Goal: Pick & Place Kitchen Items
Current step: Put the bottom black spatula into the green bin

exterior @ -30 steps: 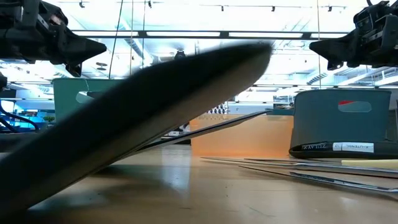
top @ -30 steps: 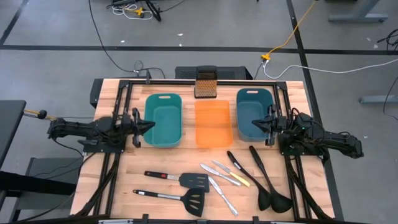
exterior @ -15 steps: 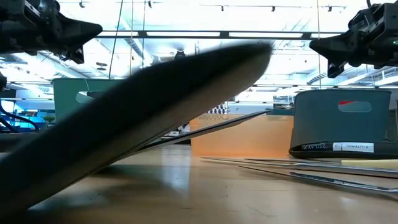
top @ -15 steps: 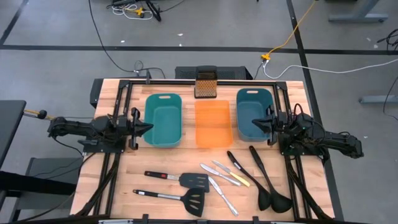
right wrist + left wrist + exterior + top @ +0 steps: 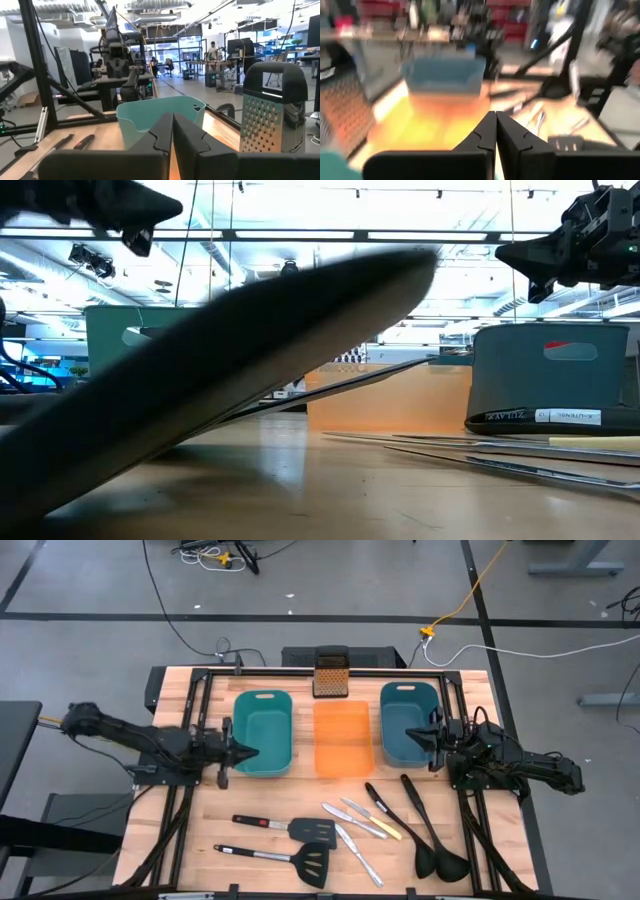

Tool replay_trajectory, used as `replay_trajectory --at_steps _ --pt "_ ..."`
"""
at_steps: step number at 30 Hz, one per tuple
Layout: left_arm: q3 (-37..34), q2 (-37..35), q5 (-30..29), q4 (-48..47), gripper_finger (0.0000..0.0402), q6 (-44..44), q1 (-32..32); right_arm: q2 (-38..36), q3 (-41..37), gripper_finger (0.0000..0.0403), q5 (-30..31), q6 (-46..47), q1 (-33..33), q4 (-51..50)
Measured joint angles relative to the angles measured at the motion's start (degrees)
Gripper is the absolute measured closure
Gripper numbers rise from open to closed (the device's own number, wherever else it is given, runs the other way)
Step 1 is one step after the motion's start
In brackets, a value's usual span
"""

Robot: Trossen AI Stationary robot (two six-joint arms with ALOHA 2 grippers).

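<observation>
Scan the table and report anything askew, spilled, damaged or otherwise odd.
Nothing stands out. The spatulas, knives and ladles lie loose on the table's near half, none spilled or broken; the grater stands upright behind the orange bin.

The place is a robotics lab inside a large open industrial hall. A pale butcher-block wooden counter (image 5: 180, 830) framed by black metal rails (image 5: 300, 673) stands on a bare grey concrete floor (image 5: 330, 580) crossed by loose black and yellow cables (image 5: 470, 595). Beyond it, exposed silver ceiling ducts (image 5: 60, 7), strip lights (image 5: 300, 235), glass partitions, further workstations with monitors (image 5: 237, 47) and distant people (image 5: 214, 50) fill the room.
</observation>
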Motion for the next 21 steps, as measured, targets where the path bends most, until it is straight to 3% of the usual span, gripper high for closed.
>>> replay_trajectory --at_steps 4,10,13,17,21 --pt "13.94 11.32 -6.59 -21.73 0.0365 -11.65 -4.72 0.0 0.0 0.0381 -0.38 0.9 0.0 -0.93" --pt "31.41 28.3 -2.35 -45.25 0.032 -25.92 -12.49 -0.01 0.0 0.0381 -0.38 1.74 0.0 -1.59" --pt "35.7 35.78 3.86 -46.96 0.0297 -28.04 -17.07 0.0 0.0 0.0381 -0.37 1.74 0.0 -1.62" --pt "38.94 44.87 5.58 -47.0 0.0271 -32.92 -21.17 0.0 0.0 0.0381 -0.35 1.74 0.0 -2.01" --pt "40.01 52.15 11.44 -43.77 0.0254 -35.29 -23.76 0.0 0.0 0.0381 -0.32 1.74 -0.01 -2.48"
